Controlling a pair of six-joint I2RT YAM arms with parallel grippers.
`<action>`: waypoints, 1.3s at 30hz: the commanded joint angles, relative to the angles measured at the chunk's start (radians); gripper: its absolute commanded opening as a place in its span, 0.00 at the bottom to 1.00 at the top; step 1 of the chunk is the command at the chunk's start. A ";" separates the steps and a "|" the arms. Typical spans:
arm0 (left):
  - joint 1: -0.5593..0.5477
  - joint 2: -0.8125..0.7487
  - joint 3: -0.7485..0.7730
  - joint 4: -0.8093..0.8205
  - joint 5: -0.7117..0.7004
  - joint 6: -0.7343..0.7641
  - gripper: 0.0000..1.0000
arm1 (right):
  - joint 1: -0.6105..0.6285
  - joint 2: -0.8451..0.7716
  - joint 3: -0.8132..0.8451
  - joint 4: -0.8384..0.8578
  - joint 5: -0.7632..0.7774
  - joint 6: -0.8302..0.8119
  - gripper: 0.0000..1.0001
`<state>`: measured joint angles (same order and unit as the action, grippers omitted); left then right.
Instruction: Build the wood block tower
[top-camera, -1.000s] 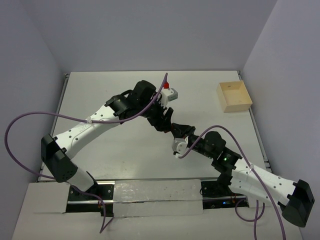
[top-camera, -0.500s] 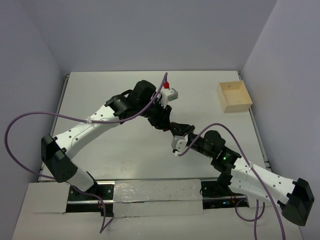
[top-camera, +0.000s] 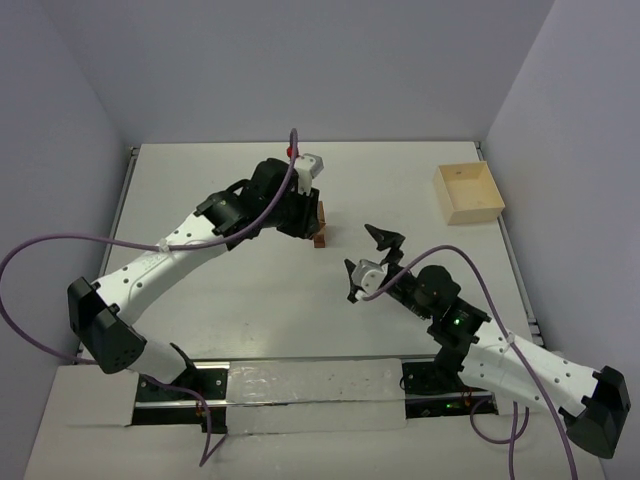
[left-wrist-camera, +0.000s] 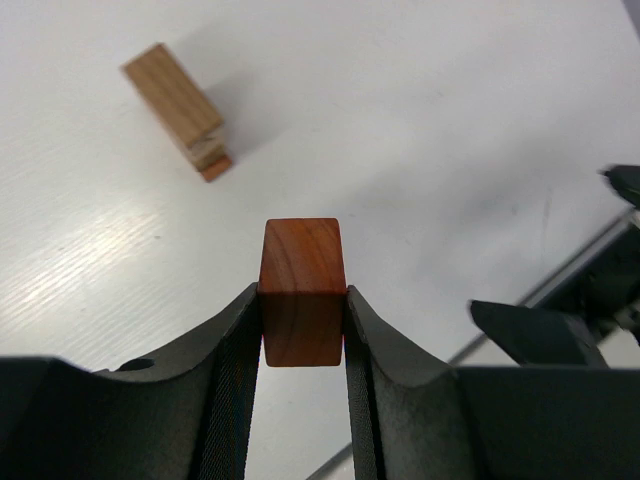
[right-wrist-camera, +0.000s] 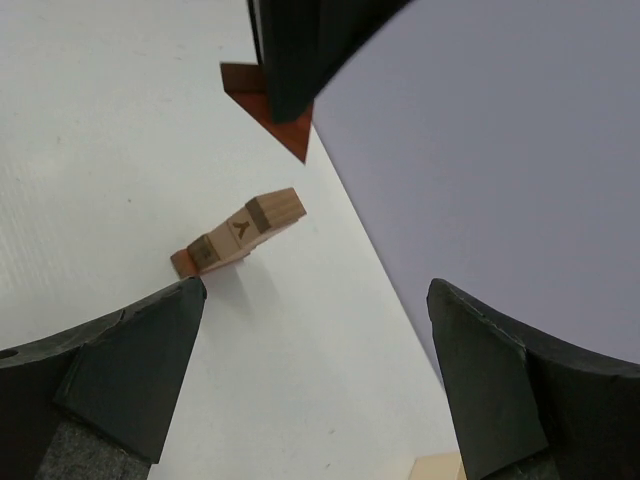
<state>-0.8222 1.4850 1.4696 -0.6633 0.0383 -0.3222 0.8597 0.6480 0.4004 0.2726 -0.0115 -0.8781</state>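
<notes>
The wood block tower (top-camera: 320, 224) is a narrow tan stack on a reddish base block, standing mid-table. It appears at the upper left of the left wrist view (left-wrist-camera: 180, 105) and in the middle of the right wrist view (right-wrist-camera: 240, 233). My left gripper (top-camera: 304, 222) hangs just left of it in the top view, shut on a reddish-brown block (left-wrist-camera: 303, 290). The right wrist view shows that block (right-wrist-camera: 272, 112) as a triangular wedge held above the table. My right gripper (top-camera: 368, 255) stands wide open and empty, to the right of the tower and nearer the front (right-wrist-camera: 312, 290).
A pale wooden square box (top-camera: 467, 192) sits at the back right of the table, and its corner (right-wrist-camera: 440, 468) shows in the right wrist view. Purple cables loop off both arms. White walls close in the table's sides.
The two grippers met over mid-table. My left gripper shut on the reddish block and drew back to the upper left with it. My right gripper opened and pulled away.
</notes>
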 joint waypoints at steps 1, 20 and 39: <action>0.004 -0.007 0.020 0.026 -0.210 -0.134 0.00 | -0.014 0.010 0.054 -0.064 0.170 0.183 1.00; 0.003 0.269 0.166 0.172 -0.607 -0.404 0.00 | -0.354 0.398 0.536 -0.621 0.247 1.091 0.91; 0.002 0.448 0.297 0.150 -0.592 -0.400 0.00 | -0.407 0.533 0.634 -0.660 0.237 1.161 0.95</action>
<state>-0.8162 1.9364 1.7401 -0.5333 -0.5579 -0.7183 0.4725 1.1281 0.9494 -0.3386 0.2337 0.2518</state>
